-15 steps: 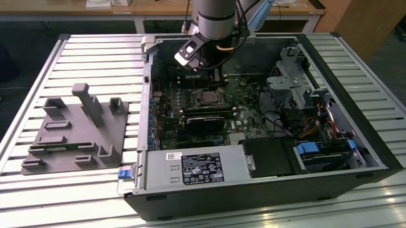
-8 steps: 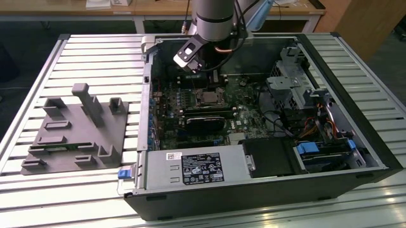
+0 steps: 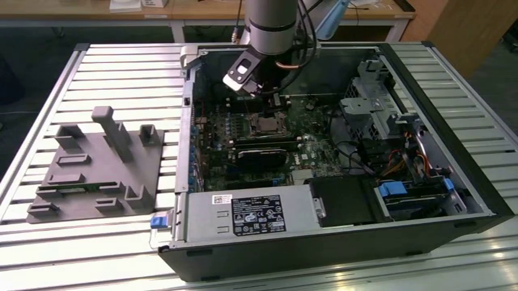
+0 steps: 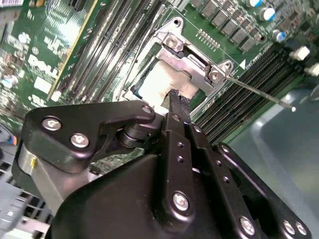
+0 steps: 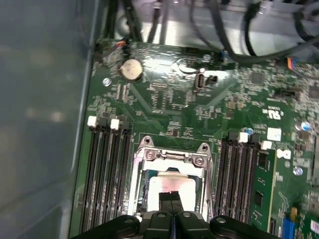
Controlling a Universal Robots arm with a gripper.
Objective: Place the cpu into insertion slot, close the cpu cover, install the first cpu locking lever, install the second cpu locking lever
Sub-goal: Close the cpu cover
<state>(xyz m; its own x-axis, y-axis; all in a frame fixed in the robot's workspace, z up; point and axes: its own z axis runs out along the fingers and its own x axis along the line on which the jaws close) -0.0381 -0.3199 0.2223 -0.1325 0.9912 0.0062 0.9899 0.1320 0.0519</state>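
Inside the open computer case (image 3: 453, 182) the arm (image 3: 267, 21) is seen reaching straight down over the motherboard (image 5: 164, 99), and the gripper (image 4: 175, 95) is poised right above the insertion slot (image 3: 265, 123). The pincer is drawn narrow, its two tips pressed almost together with nothing seen gripped between them, and those tips are planted on or just over the cpu (image 5: 167, 183). In both wrist views the chip is found lying flat in the socket, between the banks of memory slots (image 5: 107, 169). The cpu cover (image 4: 192, 64) is seen as a silvery frame around the chip. It looks lowered, though whether it lies fully flat cannot be told. One locking lever (image 4: 259, 92) is seen as a thin rod jutting out from the socket corner, apparently unlatched. The step in hand is judged to be the seating of the chip and the closing of the cover. Pressure would best be applied squarely and gently, with no sideways drag, so that the chip is not shifted in its bed. The frame should be kept level, and the tips kept clear of the projecting rod and the memory slots beside the socket.
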